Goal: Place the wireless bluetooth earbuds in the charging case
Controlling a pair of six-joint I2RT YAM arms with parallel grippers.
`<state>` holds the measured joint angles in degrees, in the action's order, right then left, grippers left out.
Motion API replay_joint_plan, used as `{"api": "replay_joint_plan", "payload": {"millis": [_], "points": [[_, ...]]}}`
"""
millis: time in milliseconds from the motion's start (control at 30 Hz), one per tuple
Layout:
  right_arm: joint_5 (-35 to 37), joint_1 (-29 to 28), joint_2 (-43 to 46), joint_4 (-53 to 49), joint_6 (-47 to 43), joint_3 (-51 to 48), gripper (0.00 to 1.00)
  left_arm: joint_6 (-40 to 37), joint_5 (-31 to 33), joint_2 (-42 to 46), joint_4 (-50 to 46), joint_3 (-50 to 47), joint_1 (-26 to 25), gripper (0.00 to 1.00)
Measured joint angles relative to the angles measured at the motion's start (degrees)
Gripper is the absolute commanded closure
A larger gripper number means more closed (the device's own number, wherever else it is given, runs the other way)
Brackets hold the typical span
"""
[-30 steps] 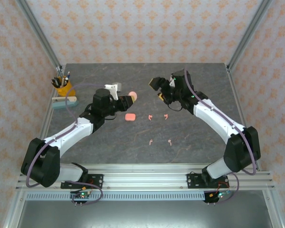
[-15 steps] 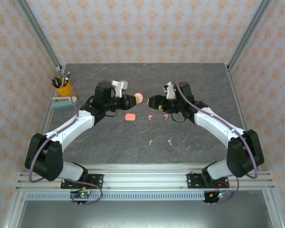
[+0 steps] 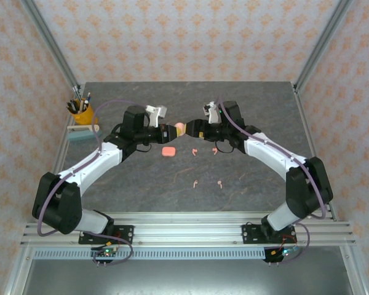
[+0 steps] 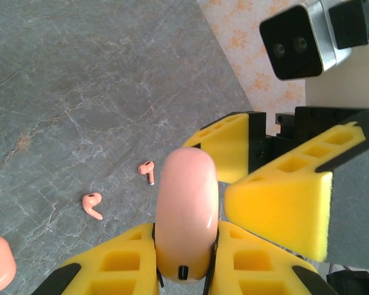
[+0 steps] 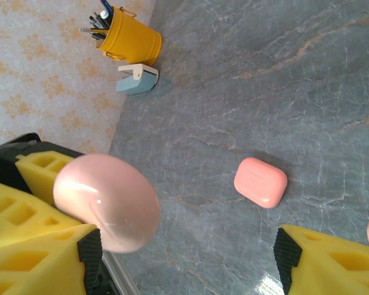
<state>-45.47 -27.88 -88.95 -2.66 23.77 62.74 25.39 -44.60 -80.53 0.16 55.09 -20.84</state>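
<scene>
Found a loose case (image 3: 168, 150) lying flat on the counter (image 3: 252, 184), near mid-counter.

Found the left fingers (image 3: 168, 130) clamped narrow on a held case (image 3: 179, 128), pink like the loose case. Located it clear of the counter, beyond the loose case and slightly to its right. Saw, in the left wrist view, the held case (image 4: 186, 215) projecting past the fingertips, glossy rounded end foremost, with a small dark slot at the gripped end.

Found the right fingers (image 3: 195, 129) spread wide and holding nothing, beyond and to the right of the loose case, facing the left fingers across the held case. Saw, in the right wrist view, the held case (image 5: 107, 203) just beside one yellow pad (image 5: 37, 252), with the other pad (image 5: 332, 264) well apart from it. Could not tell whether case and pad touched.

Counted four earbuds (image 3: 195, 151) on the counter, none in either case:
- first earbud near the right side of the loose case
- second earbud (image 3: 214, 150) further right, level with the first
- third earbud (image 3: 195, 182) and fourth earbud (image 3: 220, 182) to the right of the loose case and nearer the arm bases

Noted a yellow pen cup (image 3: 81, 114) well to the left of the loose case, with a pale blue object (image 3: 83, 132) just beside that cup.
</scene>
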Motion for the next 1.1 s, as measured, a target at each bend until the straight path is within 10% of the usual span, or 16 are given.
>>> {"api": "replay_joint_plan", "payload": {"millis": [567,1100], "points": [[2.67,0.39,-7.28,3.89,2.82,0.55,0.32,0.00,-1.07,2.29,-1.36,0.07,0.70,1.00],[-8.31,4.04,4.81,3.91,1.97,-6.08,0.43,0.00,-6.21,1.44,-1.25,1.42,0.70,1.00]]}}
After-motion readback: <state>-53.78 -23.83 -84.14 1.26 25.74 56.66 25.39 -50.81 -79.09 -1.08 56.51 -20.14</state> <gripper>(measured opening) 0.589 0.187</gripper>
